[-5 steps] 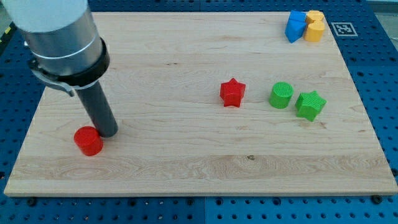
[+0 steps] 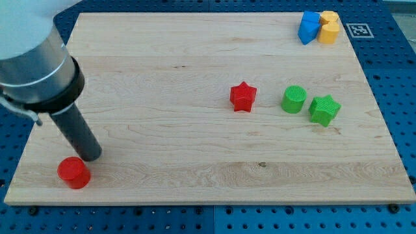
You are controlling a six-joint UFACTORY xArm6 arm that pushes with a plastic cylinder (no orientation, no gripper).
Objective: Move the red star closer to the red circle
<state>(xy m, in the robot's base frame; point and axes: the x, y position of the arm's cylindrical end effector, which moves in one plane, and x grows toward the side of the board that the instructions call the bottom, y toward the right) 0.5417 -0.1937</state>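
The red star lies near the middle of the wooden board, a little right of centre. The red circle sits near the board's bottom left corner. My tip is at the lower end of the dark rod, just above and to the right of the red circle, touching it or nearly so. The red star is far to the right of both.
A green circle and a green star lie right of the red star. A blue block and a yellow block sit together at the top right corner. A marker tag lies off the board.
My tip moved down and to the left. The red circle moved with it, further toward the bottom left corner. The other blocks have not moved.
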